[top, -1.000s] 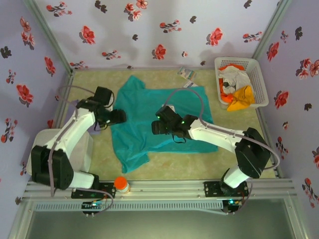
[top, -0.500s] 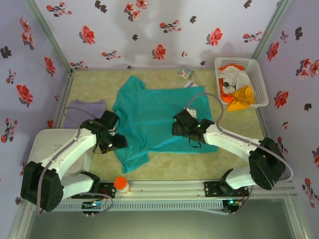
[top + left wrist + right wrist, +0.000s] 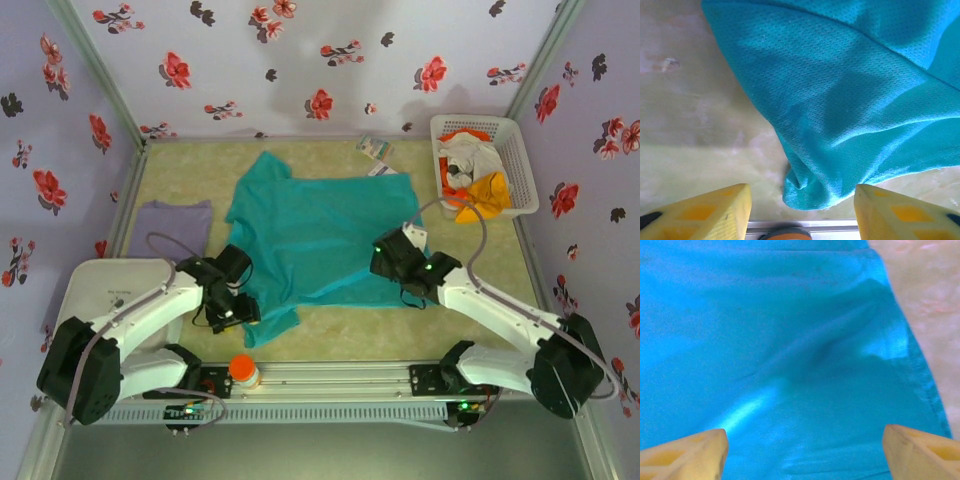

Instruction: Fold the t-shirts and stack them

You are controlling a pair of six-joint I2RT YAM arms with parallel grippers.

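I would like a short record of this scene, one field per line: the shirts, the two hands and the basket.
main shirt: teal short-sleeved cloth t-shirt, spread in the middle of the table, near-left corner bunched
left hand: open, fingers on either side of that bunched corner
right hand: open, above the near-right corner of the teal shirt
second shirt: pale purple cloth shirt, flat at the left side of the table, apart from the teal one
basket: white lattice plastic basket, far right corner, holding an orange garment and a white garment
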